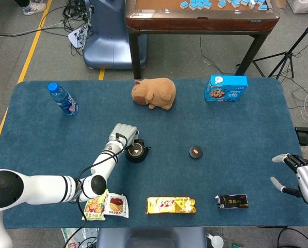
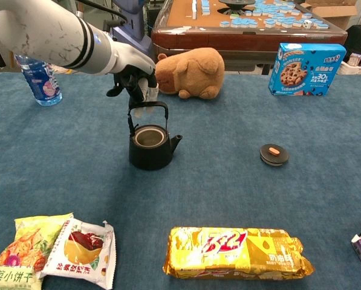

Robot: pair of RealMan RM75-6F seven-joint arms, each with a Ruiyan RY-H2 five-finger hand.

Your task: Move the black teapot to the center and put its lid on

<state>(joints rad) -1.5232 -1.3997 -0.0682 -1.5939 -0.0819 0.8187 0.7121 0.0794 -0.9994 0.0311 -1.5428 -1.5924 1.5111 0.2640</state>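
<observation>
Blue tabletop [image 1: 236, 129], snack packets along the near edge. Left of center: black teapot [image 2: 150, 145], lidless, spout toward 3 o'clock, left hand [image 2: 133, 74] curled over the raised handle. Step 1 in hand, teapot short of center. Next: let go of the handle, draw the hand back, fetch lid [image 2: 274, 154]. Right hand [image 1: 298, 173] idle, fingers spread, holding nothing.

Open cloth is lying between the teapot [image 2: 150, 144] and its lid [image 2: 274, 154] at three o'clock, while the plush capybara [image 2: 189, 72] is crowding the twelve o'clock side.
</observation>
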